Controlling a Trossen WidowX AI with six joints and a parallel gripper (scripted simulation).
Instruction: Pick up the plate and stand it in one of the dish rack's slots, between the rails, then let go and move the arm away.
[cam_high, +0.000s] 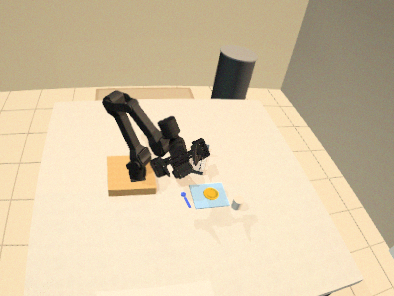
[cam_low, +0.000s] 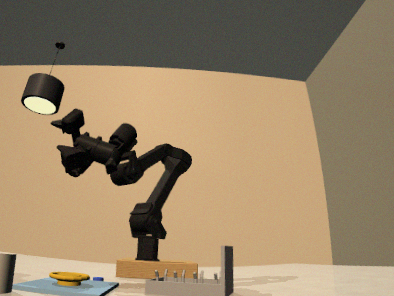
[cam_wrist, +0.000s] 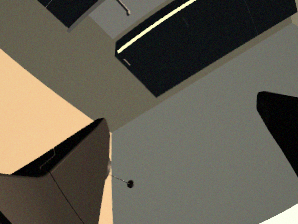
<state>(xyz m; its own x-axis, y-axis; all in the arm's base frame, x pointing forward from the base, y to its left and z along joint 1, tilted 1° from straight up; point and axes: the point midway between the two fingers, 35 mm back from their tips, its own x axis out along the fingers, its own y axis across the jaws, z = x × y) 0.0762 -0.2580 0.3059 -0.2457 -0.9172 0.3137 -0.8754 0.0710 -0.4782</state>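
The yellow plate (cam_high: 211, 193) (cam_low: 69, 276) lies flat on a light blue mat (cam_high: 197, 203) (cam_low: 102, 288). The grey dish rack (cam_low: 185, 287) has short upright pegs and one tall end wall; in the top view it is mostly hidden behind the gripper. My gripper (cam_high: 205, 160) (cam_low: 55, 135) (cam_wrist: 186, 112) is open and empty, high above the table and well away from the plate. Its fingers stand wide apart in the wrist view, with only walls, ceiling and dark fixtures beyond them.
A blue spoon (cam_high: 187, 200) (cam_low: 98, 279) lies on the table beside the mat, on the side of the arm's wooden base (cam_high: 131, 190) (cam_low: 156, 268). A small grey cup (cam_high: 236, 204) (cam_low: 6, 272) stands just off the mat's opposite side.
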